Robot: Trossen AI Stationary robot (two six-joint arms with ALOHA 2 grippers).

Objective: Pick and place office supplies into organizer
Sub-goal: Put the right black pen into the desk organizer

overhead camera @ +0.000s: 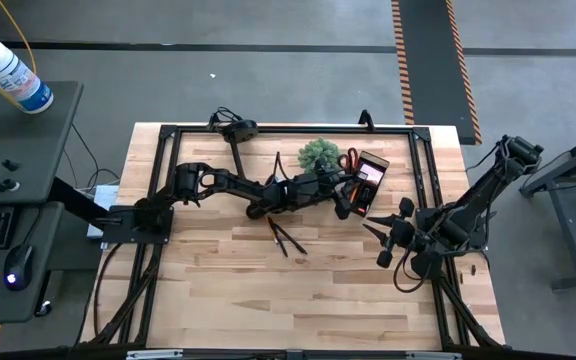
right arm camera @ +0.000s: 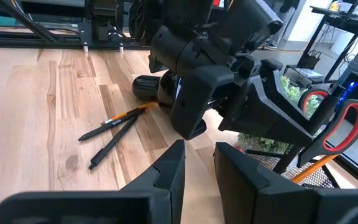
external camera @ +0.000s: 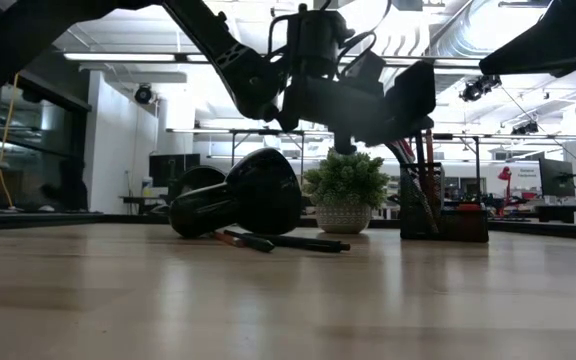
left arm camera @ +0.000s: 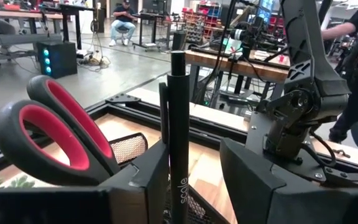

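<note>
The black mesh organizer (overhead camera: 370,178) stands at the table's far right, beside the plant. Red-handled scissors (left arm camera: 55,134) stick up out of it, handles on top, and an orange pencil (right arm camera: 309,171) leans in it. A black pen (left arm camera: 178,118) stands upright over the organizer, between the fingers of my open left gripper (left arm camera: 197,152), which reaches in level from the table's left (overhead camera: 346,197). Three pens and pencils (overhead camera: 286,237) lie flat on the table's middle. My right gripper (right arm camera: 199,165) waits open and holding nothing at the right (overhead camera: 388,240). My left gripper has the black pen's shaft (left arm camera: 179,168) close against the inner face of one finger (left arm camera: 148,180); I cannot tell whether they touch. The other finger (left arm camera: 253,180) stands clear of the pen. The pen is upright, and the wrist view cuts off its lower end.
A small green plant (overhead camera: 318,153) in a white pot stands just left of the organizer. A black desk lamp (external camera: 238,195) lies on the table under my left arm, close to the loose pens. The near half of the wooden table (overhead camera: 298,300) is bare wood.
</note>
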